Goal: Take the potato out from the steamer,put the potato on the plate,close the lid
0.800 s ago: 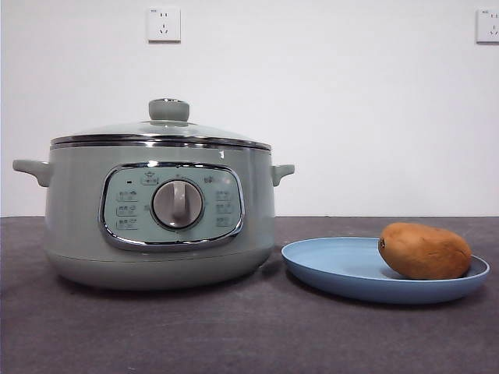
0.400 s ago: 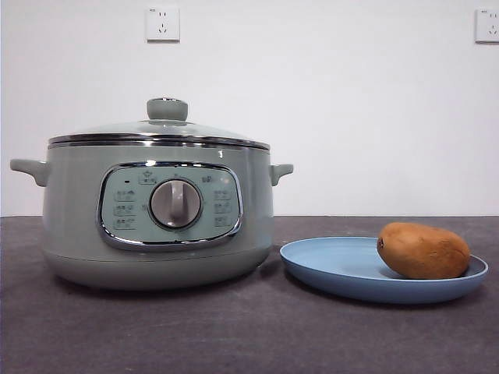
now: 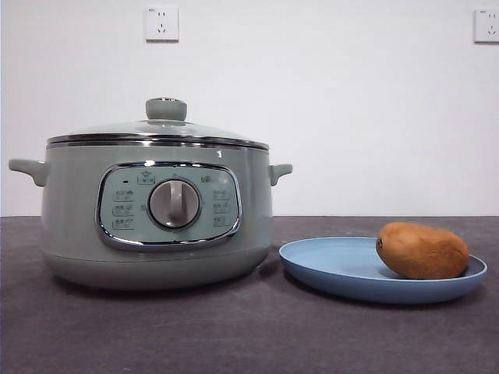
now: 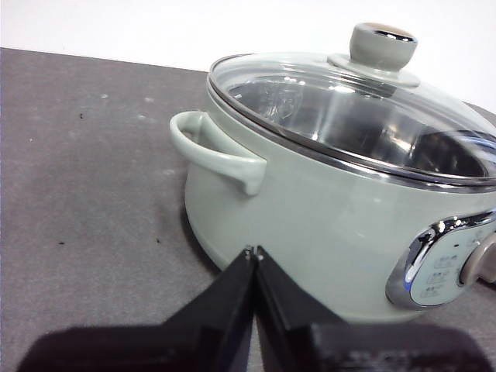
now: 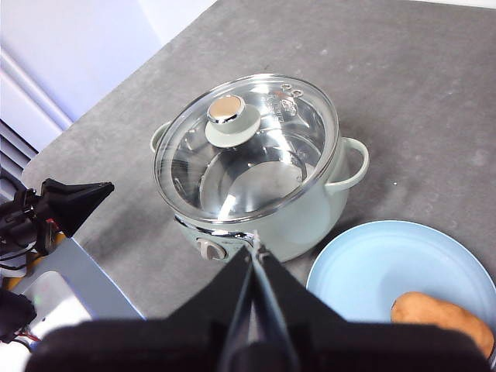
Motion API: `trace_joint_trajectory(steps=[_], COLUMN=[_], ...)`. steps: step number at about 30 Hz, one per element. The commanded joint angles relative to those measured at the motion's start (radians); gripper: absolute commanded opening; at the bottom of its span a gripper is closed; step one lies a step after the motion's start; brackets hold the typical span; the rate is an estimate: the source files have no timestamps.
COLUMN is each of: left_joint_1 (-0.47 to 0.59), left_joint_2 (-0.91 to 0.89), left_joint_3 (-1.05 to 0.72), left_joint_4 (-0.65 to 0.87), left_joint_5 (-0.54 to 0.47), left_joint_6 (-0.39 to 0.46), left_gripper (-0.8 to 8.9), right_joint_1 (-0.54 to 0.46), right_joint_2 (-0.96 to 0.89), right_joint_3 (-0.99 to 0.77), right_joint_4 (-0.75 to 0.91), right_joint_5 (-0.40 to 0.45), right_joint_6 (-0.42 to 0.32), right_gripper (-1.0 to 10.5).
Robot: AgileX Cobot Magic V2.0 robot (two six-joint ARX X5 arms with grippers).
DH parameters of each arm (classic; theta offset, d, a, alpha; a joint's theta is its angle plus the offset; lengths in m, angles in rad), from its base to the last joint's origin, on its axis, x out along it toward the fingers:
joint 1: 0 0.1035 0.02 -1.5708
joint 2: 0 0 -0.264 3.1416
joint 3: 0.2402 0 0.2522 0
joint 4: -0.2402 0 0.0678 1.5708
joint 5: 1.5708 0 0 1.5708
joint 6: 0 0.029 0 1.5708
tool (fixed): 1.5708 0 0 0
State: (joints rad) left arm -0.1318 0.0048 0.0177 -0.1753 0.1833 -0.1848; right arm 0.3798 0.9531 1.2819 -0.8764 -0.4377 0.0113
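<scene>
The pale-green steamer (image 3: 160, 204) stands on the left of the table with the glass lid (image 3: 156, 129) seated on its rim. To its right, the brown potato (image 3: 422, 250) lies on the light-blue plate (image 3: 335, 261). No arm shows in the front view. My left gripper (image 4: 252, 249) is shut and empty, low beside the steamer (image 4: 310, 225), near its side handle. My right gripper (image 5: 254, 248) is shut and empty, high above the steamer (image 5: 310, 209), the plate (image 5: 372, 263) and the potato (image 5: 442, 318). Through the lid (image 5: 248, 147) the pot's inside shows bare metal.
A white wall with two sockets (image 3: 161, 23) rises behind the grey table (image 3: 249, 335). In the right wrist view the table's edge (image 5: 101, 116) runs past the steamer, with the left arm's black tip (image 5: 85, 194) and metal gear beyond it.
</scene>
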Motion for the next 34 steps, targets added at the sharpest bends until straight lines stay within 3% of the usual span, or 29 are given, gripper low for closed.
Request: trace_joint_trajectory(steps=[1, 11, 15, 17, 22, 26, 30, 34], left_joint_1=[0.003, 0.003, 0.003, 0.003, 0.003, 0.003, 0.003, 0.003], left_joint_2=[-0.003, -0.003, -0.003, -0.003, -0.003, -0.003, -0.003, -0.003], left_joint_3=[-0.014, -0.014, -0.014, -0.014, -0.014, -0.014, -0.014, -0.014], left_joint_4=[0.005, 0.005, 0.005, 0.005, 0.005, 0.005, 0.005, 0.005], left_joint_5=[0.002, 0.002, 0.002, 0.002, 0.002, 0.002, 0.002, 0.002], left_joint_6=[-0.004, -0.004, -0.004, -0.004, -0.004, -0.004, -0.003, -0.004], left_gripper=[-0.03, -0.03, -0.03, -0.04, -0.04, -0.04, -0.03, -0.03], right_joint_1=[0.001, 0.0, -0.051, -0.086, -0.176, -0.258, -0.309, -0.328], right_joint_2=[0.0, 0.0, -0.022, -0.066, -0.265, -0.425, -0.545, -0.645], right_joint_3=[-0.002, -0.002, -0.033, -0.099, -0.445, -0.74, -0.951, -1.093], right_joint_4=[0.004, -0.016, 0.006, 0.074, 0.449, 0.687, 0.811, 0.844], right_joint_5=[0.001, -0.002, 0.068, 0.085, 0.075, 0.078, 0.084, 0.17], right_joint_6=[-0.004, -0.001, -0.162, -0.174, -0.096, -0.078, 0.001, 0.061], right_gripper=[0.0, 0.0, 0.0, 0.0, 0.0, 0.0, 0.0, 0.0])
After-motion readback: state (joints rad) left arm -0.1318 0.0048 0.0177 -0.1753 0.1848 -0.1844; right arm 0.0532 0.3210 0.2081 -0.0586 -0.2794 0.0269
